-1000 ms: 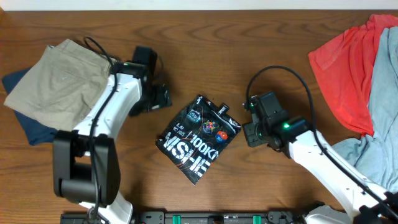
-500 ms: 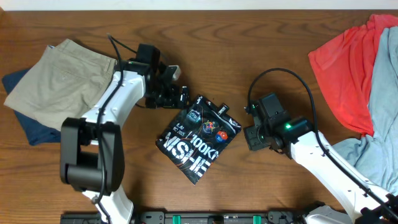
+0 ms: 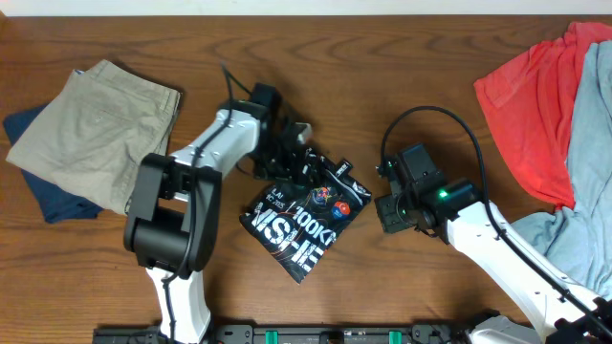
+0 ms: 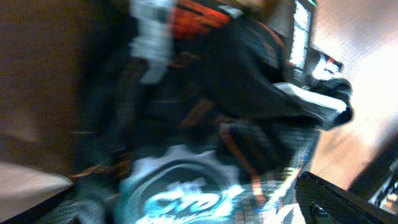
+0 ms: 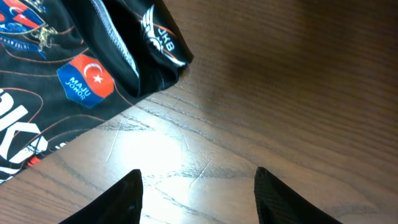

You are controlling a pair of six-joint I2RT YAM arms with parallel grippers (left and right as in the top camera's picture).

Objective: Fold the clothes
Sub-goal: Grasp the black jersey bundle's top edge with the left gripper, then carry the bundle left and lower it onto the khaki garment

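Note:
The black jersey (image 3: 304, 215) lies folded into a small tilted packet at the table's middle, with white lettering and small logos facing up. My left gripper (image 3: 298, 162) hovers open over the packet's upper-left edge. The left wrist view is blurred and filled with the jersey (image 4: 205, 124), with one black finger (image 4: 339, 199) at the lower right. My right gripper (image 3: 382, 205) is open and empty just right of the packet. In the right wrist view its fingers (image 5: 199, 193) are over bare wood, and the jersey's corner (image 5: 74, 56) lies at the upper left.
Khaki shorts (image 3: 96, 119) lie folded on a dark blue garment (image 3: 43, 196) at the far left. A red shirt (image 3: 535, 96) and a grey-blue garment (image 3: 583, 172) are heaped at the right edge.
My left arm has swung right from beside the khaki shorts to over the jersey's upper-left edge. The right arm and the jersey have not moved.

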